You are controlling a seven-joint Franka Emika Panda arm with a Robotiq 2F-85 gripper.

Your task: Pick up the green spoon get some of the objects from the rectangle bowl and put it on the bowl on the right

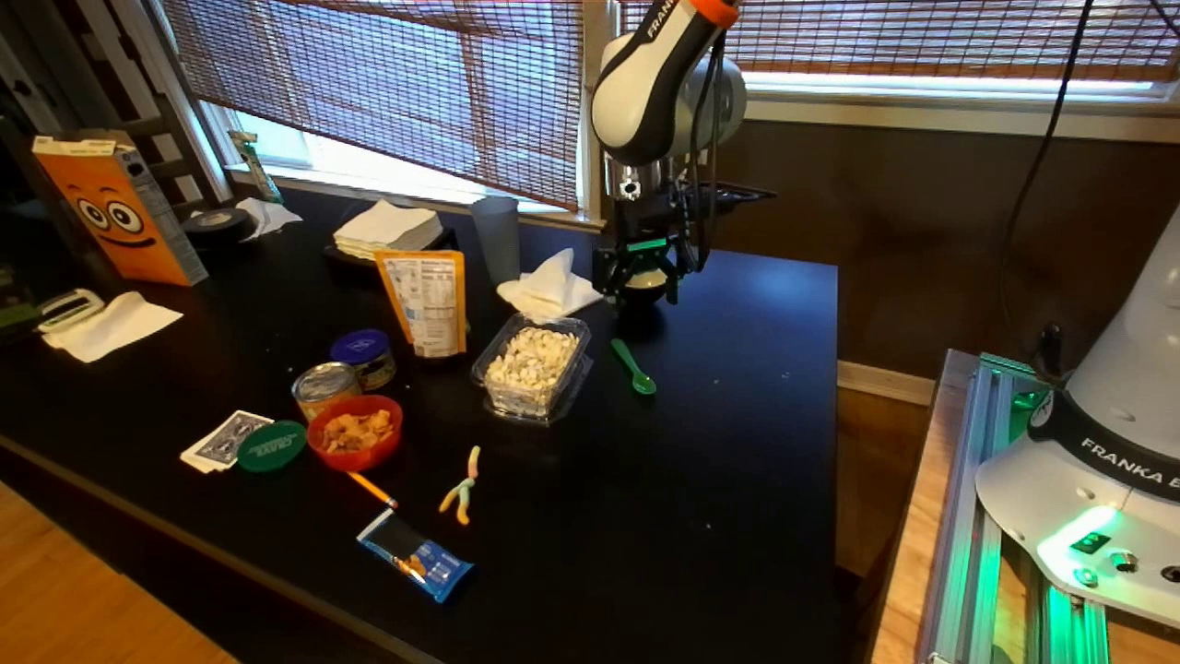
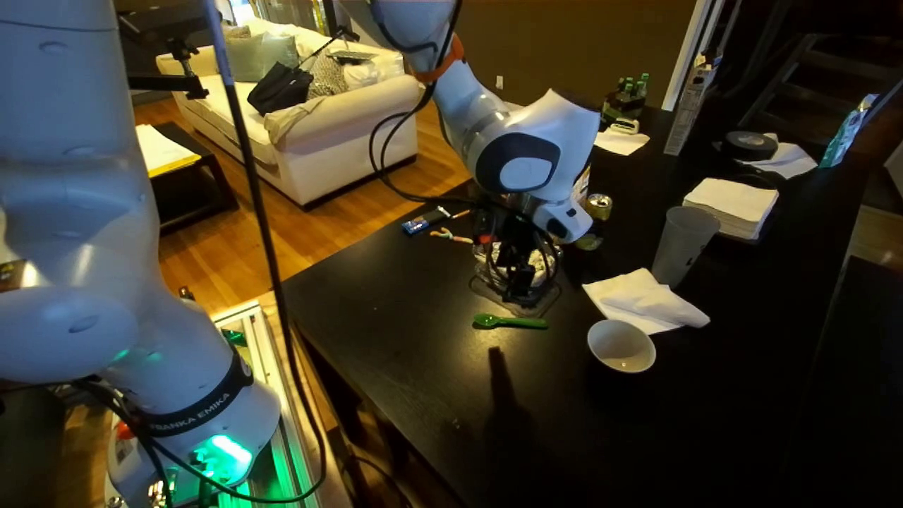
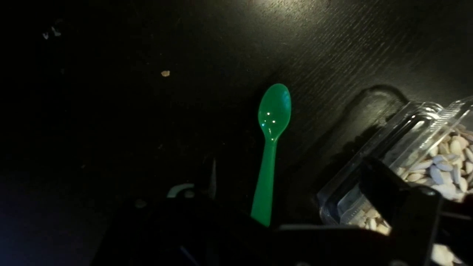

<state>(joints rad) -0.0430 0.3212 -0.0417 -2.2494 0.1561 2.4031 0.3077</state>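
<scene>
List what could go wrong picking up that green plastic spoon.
The open black gripper could bump the clear rectangular plastic container and spill its pale seeds: in the wrist view, one finger overlaps its edge. The spoon lies flat on the black tabletop, so the grasp might scrape or slip.

daylight behind the blinds (image 1: 396,83) burns white beneath them, while the wall (image 1: 903,221) beside is dim. the table (image 1: 737,535) takes a bluish sheen near its far corner. in both exterior views green light glares on the base (image 1: 1097,530). the wrist view is murkiest, its left nearly black, with sharp glints on the spoon (image 3: 275,111) and tub (image 3: 412,138).
</scene>
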